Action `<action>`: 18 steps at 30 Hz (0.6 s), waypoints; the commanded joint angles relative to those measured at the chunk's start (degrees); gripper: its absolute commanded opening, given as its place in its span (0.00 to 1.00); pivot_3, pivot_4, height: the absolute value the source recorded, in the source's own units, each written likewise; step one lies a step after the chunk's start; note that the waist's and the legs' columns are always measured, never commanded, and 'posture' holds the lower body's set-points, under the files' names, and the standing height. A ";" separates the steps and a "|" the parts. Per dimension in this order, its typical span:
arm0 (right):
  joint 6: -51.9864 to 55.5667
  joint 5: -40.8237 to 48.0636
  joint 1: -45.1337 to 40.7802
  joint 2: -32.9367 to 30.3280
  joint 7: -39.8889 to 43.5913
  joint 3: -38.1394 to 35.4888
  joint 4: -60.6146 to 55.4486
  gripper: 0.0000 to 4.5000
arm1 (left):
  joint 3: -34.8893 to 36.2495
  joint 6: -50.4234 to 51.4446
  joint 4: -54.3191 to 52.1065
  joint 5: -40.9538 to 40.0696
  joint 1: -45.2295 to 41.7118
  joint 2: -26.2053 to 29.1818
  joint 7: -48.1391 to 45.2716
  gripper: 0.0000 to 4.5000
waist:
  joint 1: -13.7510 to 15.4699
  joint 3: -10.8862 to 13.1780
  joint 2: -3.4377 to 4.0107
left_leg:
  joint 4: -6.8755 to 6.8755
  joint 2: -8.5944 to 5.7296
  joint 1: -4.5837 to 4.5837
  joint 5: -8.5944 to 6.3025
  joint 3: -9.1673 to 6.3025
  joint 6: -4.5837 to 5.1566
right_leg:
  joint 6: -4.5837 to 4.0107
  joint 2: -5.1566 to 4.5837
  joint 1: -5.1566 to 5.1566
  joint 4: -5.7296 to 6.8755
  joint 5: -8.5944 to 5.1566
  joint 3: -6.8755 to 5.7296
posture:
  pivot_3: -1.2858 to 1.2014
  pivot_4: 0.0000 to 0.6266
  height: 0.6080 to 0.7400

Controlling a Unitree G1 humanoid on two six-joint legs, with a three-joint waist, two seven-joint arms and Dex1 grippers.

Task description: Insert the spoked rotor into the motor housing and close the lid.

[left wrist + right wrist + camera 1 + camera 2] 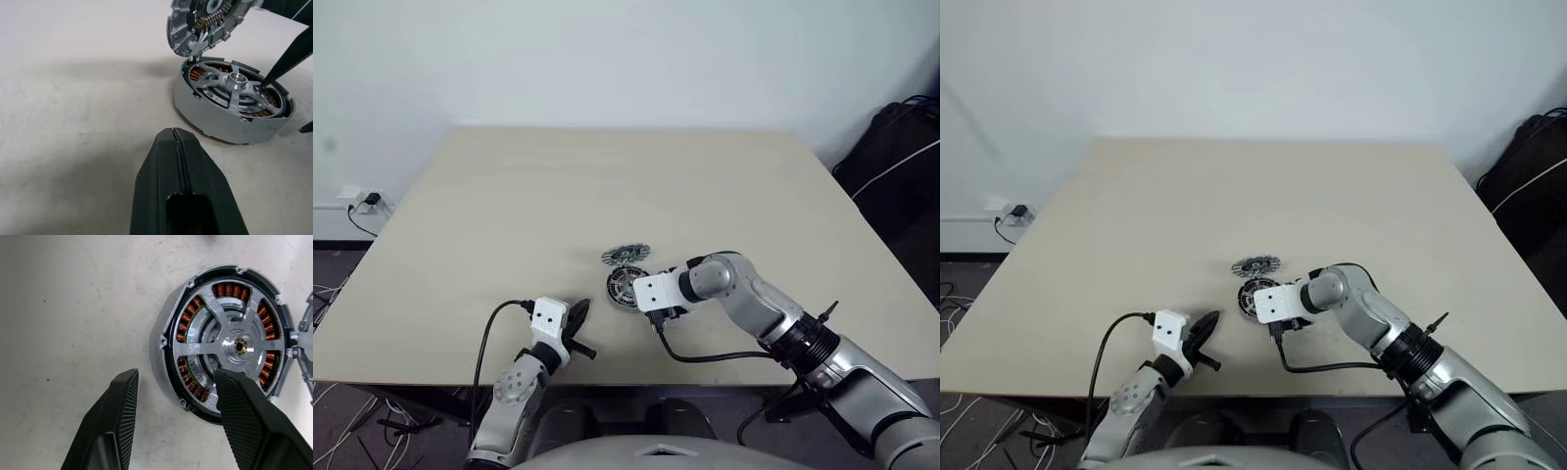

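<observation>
The motor housing sits on the table, copper windings showing around its inside. The spoked rotor lies inside it, silver spokes around a centre hub. The lid stands tilted up at the housing's far edge, its inner face toward me; in the head view the lid shows just behind the housing. My right gripper is open and points down, one fingertip over the rotor, the other outside the housing wall. My left gripper is shut and empty, a short way to the left of the housing.
A black cable loops from my left wrist over the table's front edge; another cable trails from my right wrist. A wall socket is at far left and a black bag at far right, both off the table.
</observation>
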 commanded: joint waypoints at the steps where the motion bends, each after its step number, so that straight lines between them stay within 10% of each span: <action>1: -1.32 -0.99 -0.72 0.67 -0.05 -0.75 0.97 0.58 | 0.34 -2.15 0.48 0.43 -0.80 -0.15 -0.65 0.00 | 0.00 0.00 0.00 | 0.00 0.00 0.00 0.00 0.00 0.00 | 0.00 0.00 0.00 0.00 0.00 0.00 | 0.52 0.00 1.00; 11: -2.89 -2.69 -0.15 1.06 -0.51 -1.34 3.53 0.04 | 0.22 -3.78 3.67 0.63 -2.38 -0.81 -0.75 0.00 | -0.08 -0.19 -0.24 | 0.03 0.04 0.07 0.05 0.01 -0.09 | -0.06 0.00 0.06 0.02 0.07 -0.02 | 0.52 0.00 1.00; 18: -2.81 -2.75 0.07 1.12 -0.96 -2.46 3.31 0.02 | -0.81 -2.39 0.23 1.07 -1.09 -1.04 0.01 0.00 | -0.05 -0.20 -0.24 | 0.05 0.05 0.08 0.15 0.01 -0.25 | -0.06 -0.01 0.04 0.02 0.22 -0.01 | 0.52 0.00 1.00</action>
